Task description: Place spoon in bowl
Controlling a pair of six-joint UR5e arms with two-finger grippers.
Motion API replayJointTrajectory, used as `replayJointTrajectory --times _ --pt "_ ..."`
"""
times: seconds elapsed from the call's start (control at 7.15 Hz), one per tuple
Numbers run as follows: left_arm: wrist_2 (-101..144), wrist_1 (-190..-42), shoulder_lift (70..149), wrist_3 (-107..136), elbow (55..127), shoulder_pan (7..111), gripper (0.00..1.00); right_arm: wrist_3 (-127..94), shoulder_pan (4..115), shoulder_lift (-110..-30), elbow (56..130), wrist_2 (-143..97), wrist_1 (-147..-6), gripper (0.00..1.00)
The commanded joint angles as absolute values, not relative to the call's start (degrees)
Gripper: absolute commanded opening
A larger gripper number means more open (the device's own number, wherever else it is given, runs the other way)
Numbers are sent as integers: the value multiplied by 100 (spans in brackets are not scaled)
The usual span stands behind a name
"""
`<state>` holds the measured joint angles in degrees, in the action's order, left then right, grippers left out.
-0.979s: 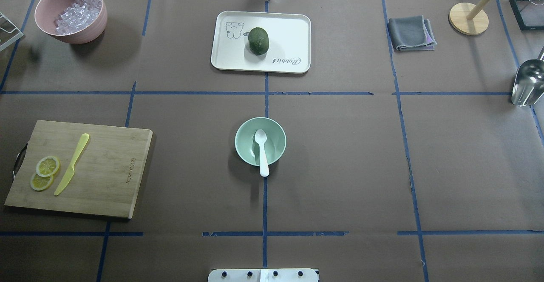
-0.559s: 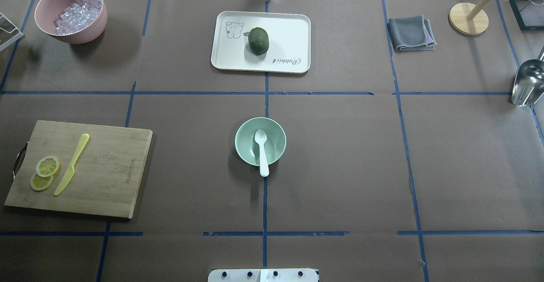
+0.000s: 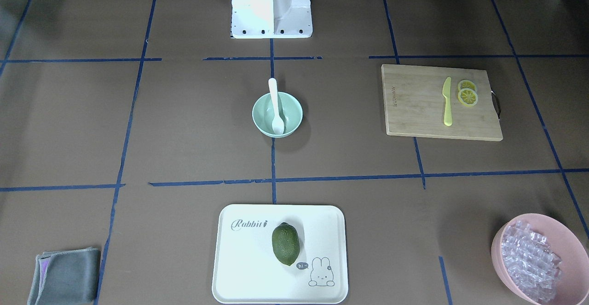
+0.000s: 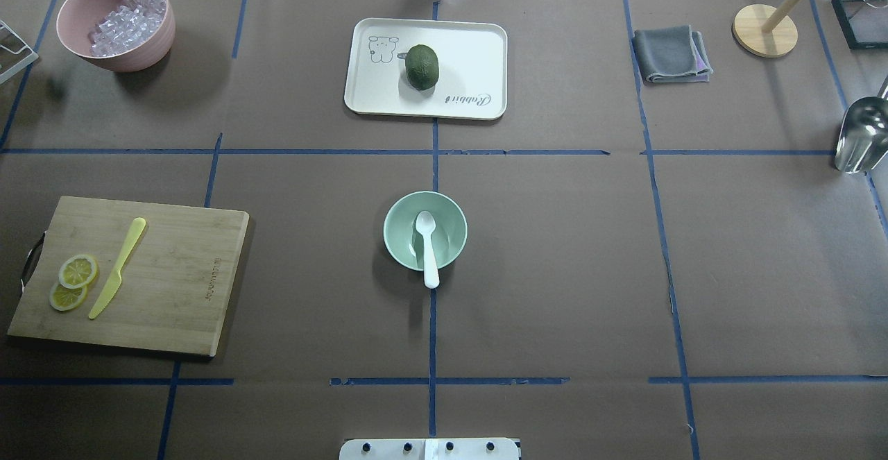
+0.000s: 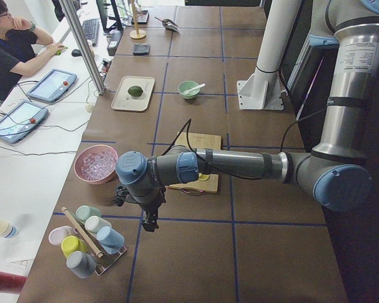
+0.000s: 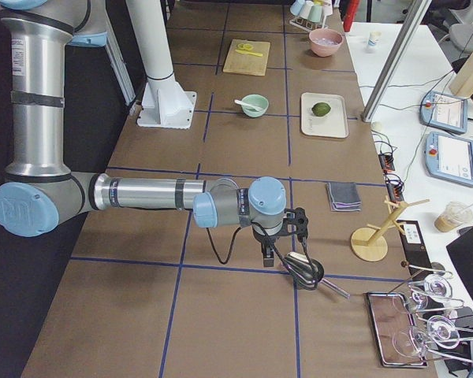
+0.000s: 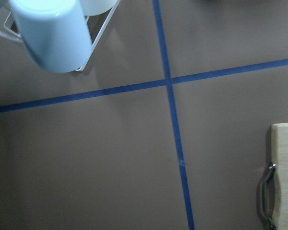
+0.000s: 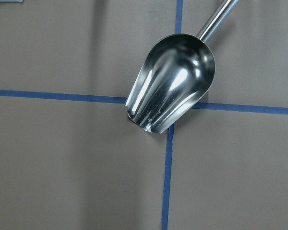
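The white spoon (image 4: 427,245) lies in the mint-green bowl (image 4: 449,227) at the table's middle, scoop inside and handle resting over the near rim. Both also show in the front-facing view, spoon (image 3: 275,105) in bowl (image 3: 291,116). Neither gripper shows in the overhead or front-facing view. My left gripper (image 5: 148,224) hangs over the table's left end, far from the bowl; I cannot tell if it is open or shut. My right gripper (image 6: 268,260) hangs over the right end above a metal scoop; its state I cannot tell either.
A cutting board (image 4: 173,273) holds a yellow knife (image 4: 118,267) and lemon slices. A pink bowl (image 4: 114,57) of clear cubes, a white tray (image 4: 485,50) with a green fruit, a grey cloth (image 4: 671,54), a metal scoop (image 8: 173,88) and a cup rack (image 5: 88,240) stand around.
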<state>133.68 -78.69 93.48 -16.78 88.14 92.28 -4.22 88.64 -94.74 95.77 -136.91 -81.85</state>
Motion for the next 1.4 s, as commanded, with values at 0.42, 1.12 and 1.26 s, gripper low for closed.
replayJointTrajectory --times 0.42,1.12,1.26 --pt "13657 -8684 8886 -686 9097 9220 100 -440 8868 -9492 9527 -13781 -8183 100" --pt "13588 -8701 8877 -782 9044 9211 100 -439 8868 -9527 9492 -13764 -8183 100" --pt "13579 -8814 8860 -774 8966 9185 100 -439 8868 -9527 9492 -13764 -8183 100"
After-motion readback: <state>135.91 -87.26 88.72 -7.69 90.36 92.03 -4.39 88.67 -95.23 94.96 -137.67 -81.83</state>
